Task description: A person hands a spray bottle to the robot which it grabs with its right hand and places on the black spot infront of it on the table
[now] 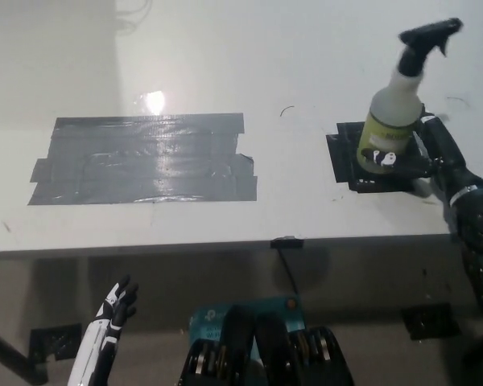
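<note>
Head view: the black right hand reaches in from the right edge and is open around the lower body of the spray bottle, its thumb straight across the yellow-green label. The bottle stands almost upright, leaning a little to the right, with its black trigger head at the top pointing right. Its base is over the small black spot near the right end of the white table; whether the base actually touches the spot is hard to tell, because the hand hides the bottom edge. A large patch of grey tape lies well to the left on the same table, with a bright glare just above it. The white left hand rests below the table's front edge at the lower left, holding nothing, fingers apart.
</note>
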You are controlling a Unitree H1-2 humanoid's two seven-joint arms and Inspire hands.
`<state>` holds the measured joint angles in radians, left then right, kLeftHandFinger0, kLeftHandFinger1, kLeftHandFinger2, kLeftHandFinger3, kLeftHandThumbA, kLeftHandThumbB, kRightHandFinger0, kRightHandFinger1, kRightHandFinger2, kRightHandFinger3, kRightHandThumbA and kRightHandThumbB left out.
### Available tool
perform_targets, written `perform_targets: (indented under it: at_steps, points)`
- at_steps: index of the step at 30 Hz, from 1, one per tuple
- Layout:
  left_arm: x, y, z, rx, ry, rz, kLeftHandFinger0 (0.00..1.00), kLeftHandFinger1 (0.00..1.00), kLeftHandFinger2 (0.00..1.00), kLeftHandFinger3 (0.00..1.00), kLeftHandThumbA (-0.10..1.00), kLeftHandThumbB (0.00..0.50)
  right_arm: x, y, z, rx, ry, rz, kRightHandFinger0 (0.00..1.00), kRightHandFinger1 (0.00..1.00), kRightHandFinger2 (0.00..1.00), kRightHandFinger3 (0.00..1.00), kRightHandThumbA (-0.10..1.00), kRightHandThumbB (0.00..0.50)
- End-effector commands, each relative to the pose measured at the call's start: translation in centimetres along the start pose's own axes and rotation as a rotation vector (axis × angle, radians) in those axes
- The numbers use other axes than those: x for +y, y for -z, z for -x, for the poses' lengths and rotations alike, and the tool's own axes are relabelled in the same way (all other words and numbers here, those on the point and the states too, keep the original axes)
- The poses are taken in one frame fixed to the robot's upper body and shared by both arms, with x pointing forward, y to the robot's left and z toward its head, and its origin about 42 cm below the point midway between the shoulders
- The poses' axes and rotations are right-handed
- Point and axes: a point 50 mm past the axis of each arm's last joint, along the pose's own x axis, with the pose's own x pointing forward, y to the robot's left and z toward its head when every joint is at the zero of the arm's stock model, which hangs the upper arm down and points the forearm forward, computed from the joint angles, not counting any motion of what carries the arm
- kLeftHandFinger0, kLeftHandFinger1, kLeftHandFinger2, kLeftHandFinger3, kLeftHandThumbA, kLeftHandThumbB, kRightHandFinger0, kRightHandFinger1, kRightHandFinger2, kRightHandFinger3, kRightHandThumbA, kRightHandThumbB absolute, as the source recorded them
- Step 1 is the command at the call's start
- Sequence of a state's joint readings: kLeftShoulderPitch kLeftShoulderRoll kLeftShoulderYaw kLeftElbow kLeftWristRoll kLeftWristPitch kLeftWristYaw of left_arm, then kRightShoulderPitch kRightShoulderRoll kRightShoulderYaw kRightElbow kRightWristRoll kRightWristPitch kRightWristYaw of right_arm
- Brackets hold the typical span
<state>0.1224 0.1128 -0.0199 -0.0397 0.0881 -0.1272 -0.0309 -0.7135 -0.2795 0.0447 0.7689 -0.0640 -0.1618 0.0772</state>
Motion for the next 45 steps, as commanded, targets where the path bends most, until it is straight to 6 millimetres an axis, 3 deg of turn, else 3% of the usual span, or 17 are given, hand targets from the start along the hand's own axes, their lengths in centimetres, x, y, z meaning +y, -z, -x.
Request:
perform_targets:
  at_steps: [1, 13, 17, 21, 22, 23, 25, 26, 28, 30, 33, 36, 38, 39, 41, 42, 45]
  points:
    - [0.5, -0.4, 0.1, -0.045, -0.004, -0.011, 1.00, 1.00, 0.99, 1.00, 0.99, 0.000, -2.0, -2.2, 0.8, -0.098, 0.039, -0.047, 1.00, 1.00, 1.00, 1.00, 0.93, 0.500]
    - [0.6, -0.5, 0.1, -0.053, -0.008, -0.004, 0.97, 1.00, 0.97, 1.00, 0.97, 0.000, -8.0, -3.7, 4.8, -0.105, 0.156, -0.199, 1.00, 1.00, 1.00, 1.00, 0.95, 0.500]
    - [0.6, -0.5, -0.1, -0.055, -0.008, -0.007, 0.98, 1.00, 0.97, 1.00, 0.97, 0.001, -9.7, -4.4, 8.1, -0.213, 0.187, -0.275, 1.00, 1.00, 1.00, 1.00, 0.98, 0.500]
    - [0.6, -0.6, -0.5, -0.063, -0.009, -0.015, 0.97, 1.00, 0.97, 1.00, 1.00, 0.018, -8.9, -6.9, 12.7, -0.333, 0.186, -0.269, 1.00, 1.00, 1.00, 1.00, 0.97, 0.500]
    - [0.6, -0.8, -0.6, -0.063, -0.009, -0.011, 0.97, 1.00, 0.99, 1.00, 1.00, 0.021, -8.0, -8.4, 15.2, -0.423, 0.159, -0.312, 1.00, 1.00, 1.00, 1.00, 0.90, 0.476]
    - [0.5, -0.8, -0.7, -0.065, -0.010, -0.008, 0.99, 1.00, 1.00, 1.00, 1.00, 0.025, -6.6, -9.8, 18.1, -0.480, 0.130, -0.299, 1.00, 1.00, 1.00, 1.00, 0.97, 0.494]
    - [0.5, -0.8, -0.8, -0.066, -0.013, -0.005, 1.00, 1.00, 1.00, 1.00, 1.00, 0.028, -5.0, -10.7, 20.7, -0.512, 0.104, -0.285, 1.00, 1.00, 1.00, 1.00, 1.00, 0.500]
    - [0.5, -0.7, -0.7, -0.067, -0.012, 0.001, 1.00, 1.00, 1.00, 1.00, 1.00, 0.025, -3.0, -11.0, 22.8, -0.532, 0.071, -0.296, 1.00, 1.00, 1.00, 1.00, 1.00, 0.500]
    - [0.5, -0.6, -0.6, -0.067, -0.011, 0.004, 1.00, 1.00, 1.00, 1.00, 1.00, 0.039, -1.1, -11.2, 24.4, -0.543, 0.039, -0.309, 1.00, 1.00, 1.00, 1.00, 1.00, 0.500]
    - [0.2, -0.4, -0.3, -0.064, -0.006, 0.005, 1.00, 1.00, 1.00, 1.00, 1.00, 0.064, 2.4, -10.4, 26.1, -0.520, -0.005, -0.300, 1.00, 1.00, 1.00, 1.00, 1.00, 0.472]
    - [0.1, -0.3, 0.1, -0.064, 0.007, 0.001, 1.00, 1.00, 1.00, 1.00, 1.00, 0.059, 5.6, -9.0, 27.0, -0.455, -0.023, -0.329, 1.00, 1.00, 1.00, 1.00, 1.00, 0.427]
    - [-0.1, 0.1, 0.7, -0.056, 0.022, -0.006, 1.00, 1.00, 1.00, 1.00, 1.00, 0.074, 8.5, -5.4, 27.5, -0.307, -0.074, -0.373, 1.00, 1.00, 1.00, 1.00, 1.00, 0.413]
    - [-0.2, 0.2, 0.8, -0.054, 0.022, -0.005, 1.00, 1.00, 1.00, 1.00, 1.00, 0.086, 9.1, -4.4, 27.3, -0.270, -0.082, -0.362, 1.00, 1.00, 1.00, 1.00, 1.00, 0.402]
    - [-0.2, 0.2, 0.9, -0.050, 0.022, -0.005, 1.00, 1.00, 1.00, 1.00, 1.00, 0.086, 9.8, -2.5, 26.7, -0.217, -0.101, -0.345, 1.00, 1.00, 1.00, 1.00, 1.00, 0.365]
    - [-0.4, 0.2, 1.0, -0.042, 0.021, 0.010, 1.00, 1.00, 1.00, 1.00, 1.00, 0.084, 10.2, -0.6, 26.4, -0.169, -0.106, -0.331, 1.00, 1.00, 1.00, 1.00, 1.00, 0.365]
    - [-0.4, 0.3, 1.0, -0.041, 0.019, 0.013, 1.00, 1.00, 1.00, 1.00, 1.00, 0.094, 10.3, 0.5, 26.2, -0.142, -0.123, -0.342, 1.00, 1.00, 1.00, 1.00, 1.00, 0.324]
    - [-0.6, 0.4, 0.9, -0.041, 0.017, 0.014, 1.00, 1.00, 1.00, 1.00, 1.00, 0.101, 10.1, 2.4, 26.1, -0.083, -0.126, -0.297, 1.00, 1.00, 1.00, 1.00, 1.00, 0.368]
